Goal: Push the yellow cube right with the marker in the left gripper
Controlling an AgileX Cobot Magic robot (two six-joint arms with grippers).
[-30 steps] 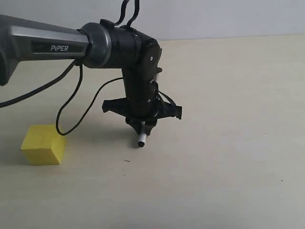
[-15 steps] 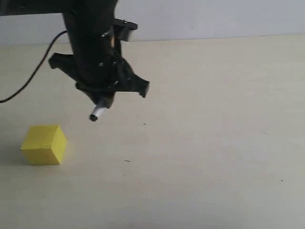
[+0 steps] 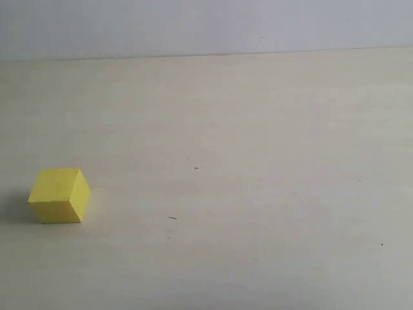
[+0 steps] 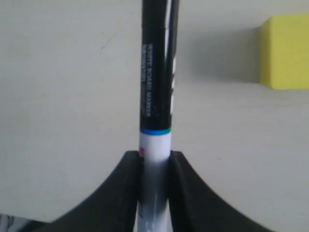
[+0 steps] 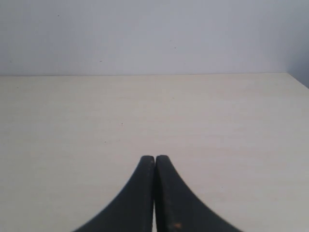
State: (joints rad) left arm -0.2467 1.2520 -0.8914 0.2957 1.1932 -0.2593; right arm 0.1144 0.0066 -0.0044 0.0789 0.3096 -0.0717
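The yellow cube (image 3: 58, 196) rests on the pale table at the left of the exterior view; no arm shows in that view. In the left wrist view my left gripper (image 4: 155, 155) is shut on the marker (image 4: 157, 82), its white part pinched between the black fingers and its long black part pointing away. The yellow cube (image 4: 285, 51) shows at that view's edge, apart from the marker. My right gripper (image 5: 154, 158) is shut with nothing between its fingers, over bare table.
The pale wooden table (image 3: 258, 194) meets a light wall (image 3: 206, 26) at the back. A few tiny dark specks (image 3: 172, 217) mark the tabletop near the middle.
The left arm with the marker rose and swung left, then left the exterior view altogether. The yellow cube has stayed in place.
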